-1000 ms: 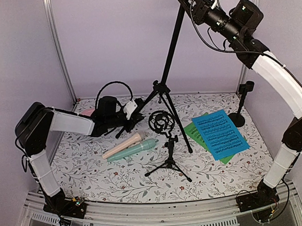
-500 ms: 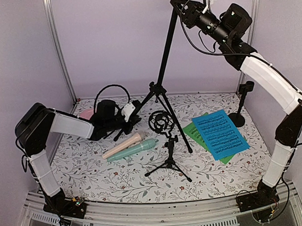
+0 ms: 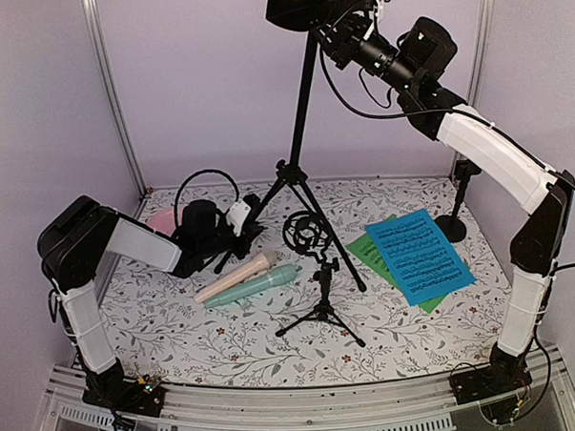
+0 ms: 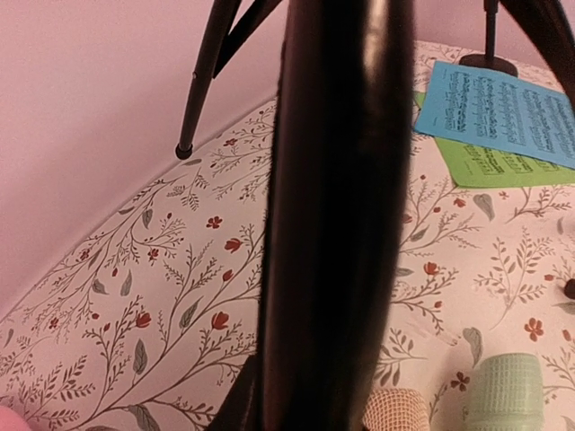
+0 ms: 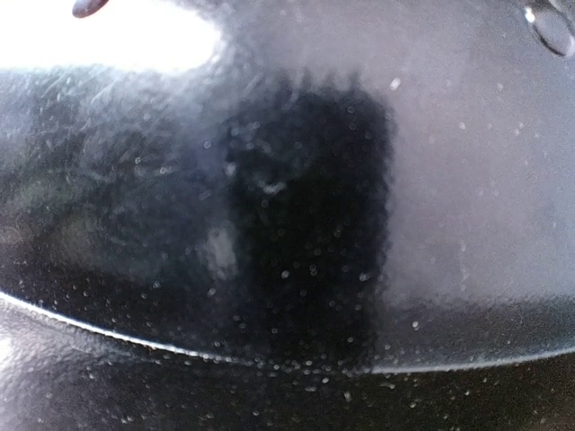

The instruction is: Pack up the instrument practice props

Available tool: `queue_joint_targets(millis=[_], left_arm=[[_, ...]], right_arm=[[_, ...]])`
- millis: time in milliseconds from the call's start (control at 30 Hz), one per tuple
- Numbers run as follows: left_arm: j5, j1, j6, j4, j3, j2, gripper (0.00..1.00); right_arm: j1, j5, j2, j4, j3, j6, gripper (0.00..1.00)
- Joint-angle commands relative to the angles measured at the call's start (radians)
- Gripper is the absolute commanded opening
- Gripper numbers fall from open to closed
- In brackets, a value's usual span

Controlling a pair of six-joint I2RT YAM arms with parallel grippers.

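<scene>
**While both arms tend the music stand, nothing is packed yet**

You have the right gripper (image 3: 341, 30) clenched on the black perforated music rack (image 3: 302, 5), high on its standing tripod at mid-table. You cannot tell whether the left gripper (image 3: 245, 222), low at one black tripod leg (image 4: 337, 224), grips it. Everything else sits loose on the floral table (image 3: 178, 325):
- one beige microphone (image 3: 235, 277) touching one mint microphone (image 3: 257, 285)
- one blue music sheet (image 3: 420, 254) over one green music sheet (image 3: 365, 250)
- one small black microphone tripod (image 3: 320, 309)
- one round-based black stand (image 3: 456, 208)

All the packing looks left to do.
</scene>
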Motion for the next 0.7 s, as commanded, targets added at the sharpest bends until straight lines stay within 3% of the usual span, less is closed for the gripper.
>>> queue_joint_targets(millis=[0, 100, 200, 367, 500, 667], left_arm=[[0.132, -0.038, -0.169, 0.11, -0.029, 0.039, 0.18], [0.131, -0.038, -0.168, 0.105, -0.036, 0.027, 0.4], [0.111, -0.037, -0.157, 0.088, -0.048, 0.015, 0.47], [0.115, -0.038, -0.15, 0.083, -0.067, 0.014, 0.51], [0.085, -0.042, -0.122, -0.027, -0.032, -0.004, 0.67], [0.094, -0.037, -0.151, 0.003, -0.074, -0.067, 0.8]], right_arm=[[-0.019, -0.112, 0.148, -0.297, -0.091, -0.138, 0.0], [-0.017, -0.091, 0.182, -0.324, -0.095, -0.126, 0.0], [-0.014, -0.065, 0.202, -0.328, -0.12, -0.14, 0.0], [-0.014, -0.053, 0.228, -0.319, -0.145, -0.14, 0.0], [-0.008, -0.018, 0.242, -0.36, -0.122, -0.154, 0.0], [-0.005, 0.006, 0.247, -0.364, -0.14, -0.166, 0.0]])
